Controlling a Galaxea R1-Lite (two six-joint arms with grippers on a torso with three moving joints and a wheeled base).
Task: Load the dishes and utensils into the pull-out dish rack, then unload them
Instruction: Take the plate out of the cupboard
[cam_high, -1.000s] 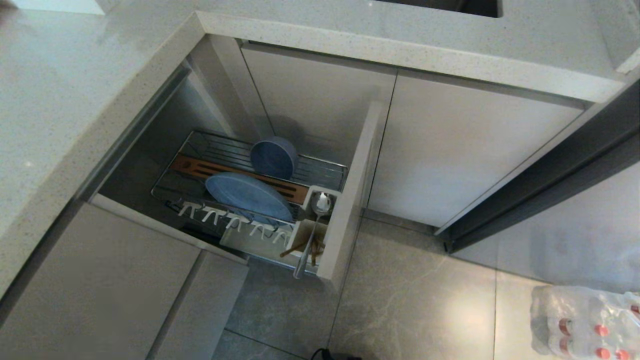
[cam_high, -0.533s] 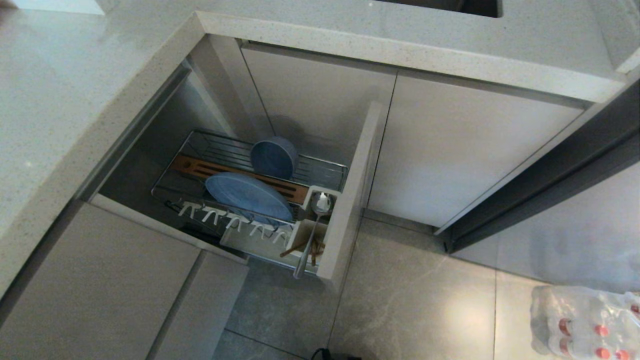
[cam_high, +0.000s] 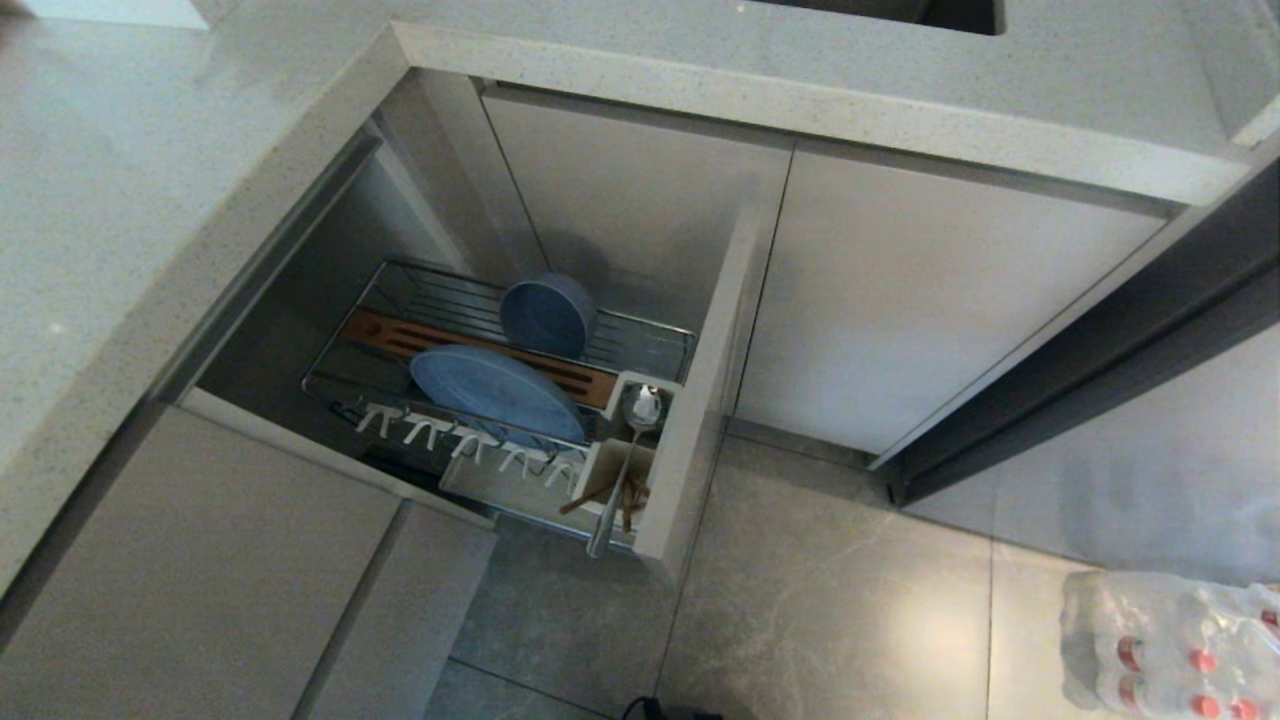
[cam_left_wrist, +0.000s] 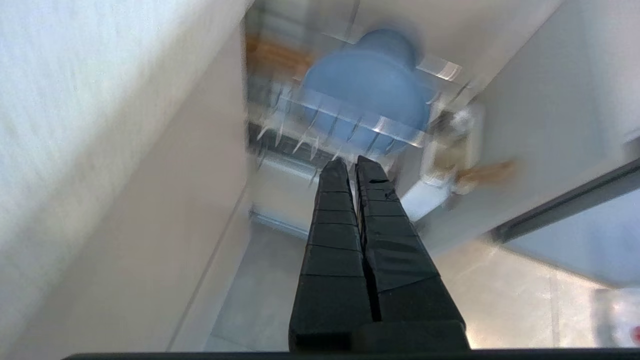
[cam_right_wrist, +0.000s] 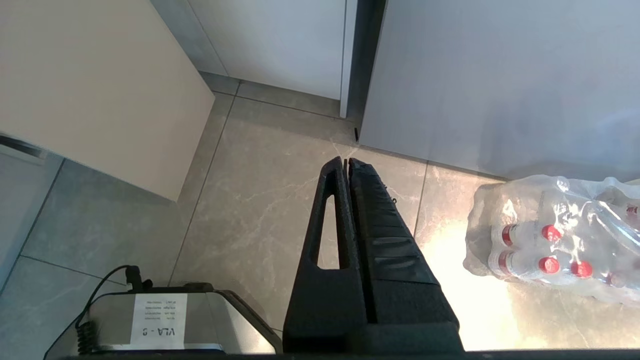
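The pull-out dish rack (cam_high: 650, 340) stands pulled out under the counter, with its beige front panel (cam_high: 700, 400) on the right. A light-blue plate (cam_high: 495, 392) stands on edge in it, and a light-blue bowl (cam_high: 548, 315) stands behind the plate. A silver spoon (cam_high: 625, 465) and wooden chopsticks (cam_high: 600, 495) sit in the white utensil cup (cam_high: 600, 470). Neither arm shows in the head view. My left gripper (cam_left_wrist: 348, 165) is shut and empty, pointing toward the plate (cam_left_wrist: 365, 97) from a distance. My right gripper (cam_right_wrist: 346, 162) is shut and empty above the floor.
A grey stone counter (cam_high: 150, 200) wraps the corner above the rack. Closed cabinet doors (cam_high: 900, 300) stand to the right. A shrink-wrapped pack of bottles (cam_high: 1170, 640) lies on the tiled floor at the right. The robot's base (cam_right_wrist: 150, 320) shows below the right gripper.
The head view shows nothing moved in the rack. Both arms stay outside it.
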